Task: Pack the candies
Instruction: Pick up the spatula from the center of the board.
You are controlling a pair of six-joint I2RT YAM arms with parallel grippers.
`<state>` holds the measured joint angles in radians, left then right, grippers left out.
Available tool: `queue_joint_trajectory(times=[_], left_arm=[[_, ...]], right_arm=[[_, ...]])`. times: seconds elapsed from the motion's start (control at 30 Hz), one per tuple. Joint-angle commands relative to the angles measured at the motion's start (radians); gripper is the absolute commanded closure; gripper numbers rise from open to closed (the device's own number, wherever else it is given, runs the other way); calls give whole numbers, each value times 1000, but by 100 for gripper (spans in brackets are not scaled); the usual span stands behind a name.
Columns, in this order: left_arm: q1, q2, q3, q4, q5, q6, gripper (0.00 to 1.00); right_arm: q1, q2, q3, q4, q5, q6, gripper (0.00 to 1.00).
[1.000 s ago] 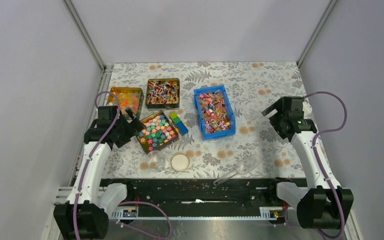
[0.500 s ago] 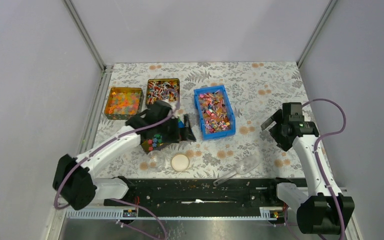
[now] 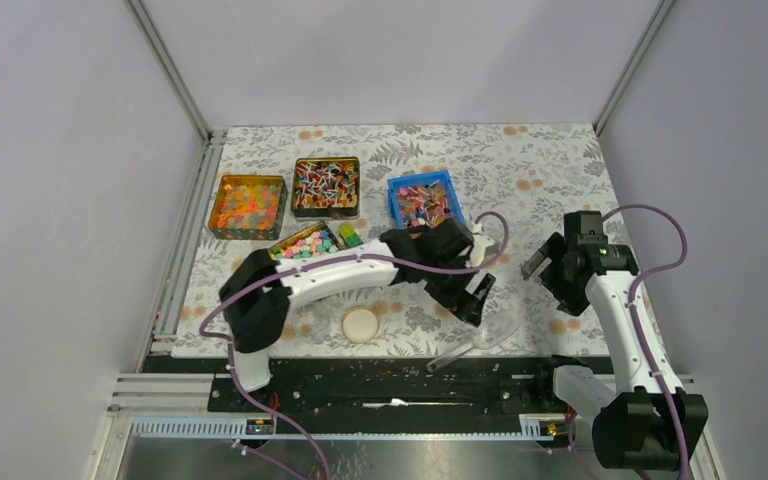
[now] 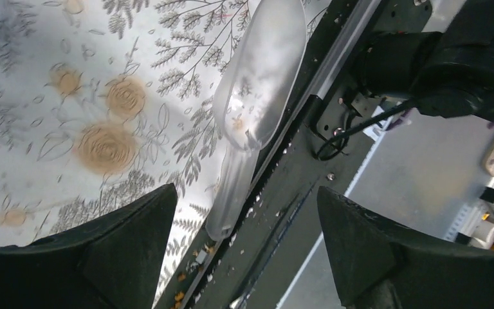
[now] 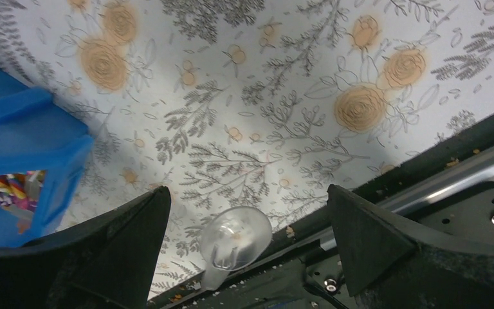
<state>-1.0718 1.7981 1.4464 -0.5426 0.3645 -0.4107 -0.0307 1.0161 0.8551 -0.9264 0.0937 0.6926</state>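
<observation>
The candies (image 3: 420,203) fill a blue bin (image 3: 405,186) at mid-table; my left arm covers its near half. A corner of the bin (image 5: 26,148) and some candies (image 5: 3,190) also show in the right wrist view. A clear plastic scoop (image 3: 480,338) lies at the table's front edge. My left gripper (image 3: 475,298) is open and empty, just above and behind the scoop (image 4: 257,96), its handle (image 4: 231,199) between the fingers. My right gripper (image 3: 543,268) is open and empty, right of the bin, with the scoop (image 5: 235,241) seen below it.
A tin of orange glossy balls (image 3: 248,205) and a dark tin of wrapped sweets (image 3: 325,185) stand at the back left. A tin of pastel flower blocks (image 3: 305,243) is half hidden under my left arm. A round cream lid (image 3: 360,324) lies near the black front rail (image 3: 380,375).
My left arm has swung from the tins on the left across to the right, ending over the scoop. My right gripper has moved slightly toward the front and down.
</observation>
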Motion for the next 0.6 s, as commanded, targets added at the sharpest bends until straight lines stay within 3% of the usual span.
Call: queue_joint_trajectory(times=[0.0,0.33,0.57], left_arm=[[-48,120,141,-42,-41,100,19],[-91,340,313,-36,-50,116,29],[-91,390,343,-17,-79,126,52]], right_arm=[[-18,-29,-17,-89,30,-30,2],[-31,-84,-29,-141,52,-45,2],[-31,-107,-32,-156,42,-51,2]])
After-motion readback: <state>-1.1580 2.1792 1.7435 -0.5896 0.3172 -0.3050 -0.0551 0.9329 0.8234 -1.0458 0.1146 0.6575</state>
